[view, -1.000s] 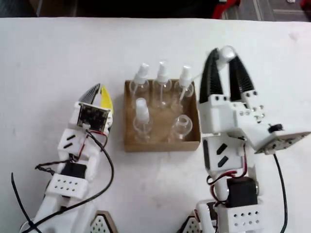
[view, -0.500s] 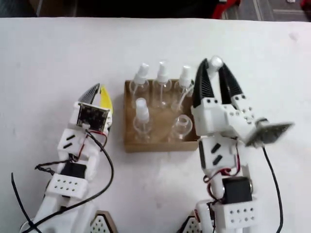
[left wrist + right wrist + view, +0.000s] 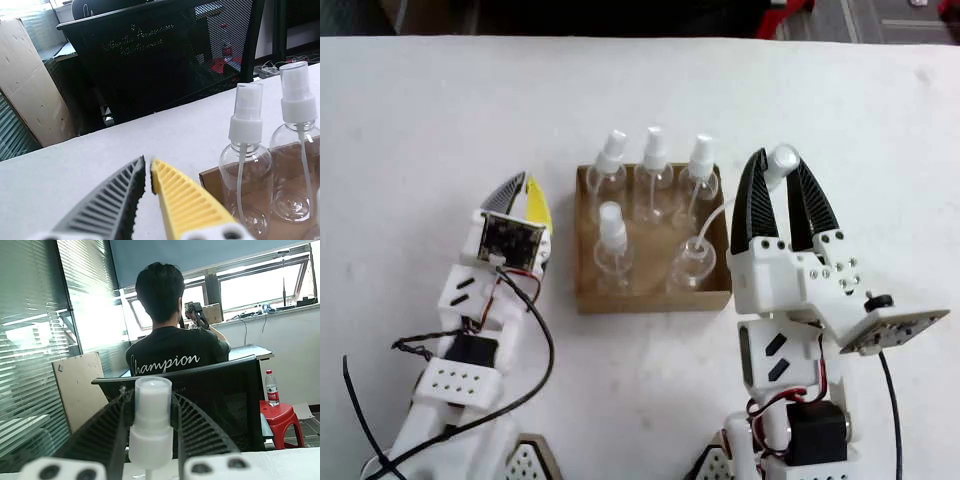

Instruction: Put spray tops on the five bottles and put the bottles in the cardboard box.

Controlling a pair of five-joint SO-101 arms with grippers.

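A shallow cardboard box (image 3: 582,296) sits mid-table with several clear bottles standing in it. Three in the back row (image 3: 653,168) and the front-left one (image 3: 612,240) wear white spray tops. The front-right bottle (image 3: 692,262) has a bare open neck. Just right of the box, my right gripper (image 3: 778,162) is shut on a white spray top (image 3: 783,160) (image 3: 151,421), whose thin tube (image 3: 712,222) trails toward the open bottle's mouth. My left gripper (image 3: 520,190) (image 3: 148,165) rests left of the box, shut and empty, with capped bottles (image 3: 246,150) beside it.
White table (image 3: 440,110) spreads wide around the box, with free room at the back and far left. Cables (image 3: 535,330) loop off the left arm near the front edge. A black mesh chair (image 3: 165,55) stands beyond the table's far side.
The right gripper, holding the spray top, swung left toward the box and then drew back toward the front. The tube now hangs over the open bottle. The left arm stayed still.
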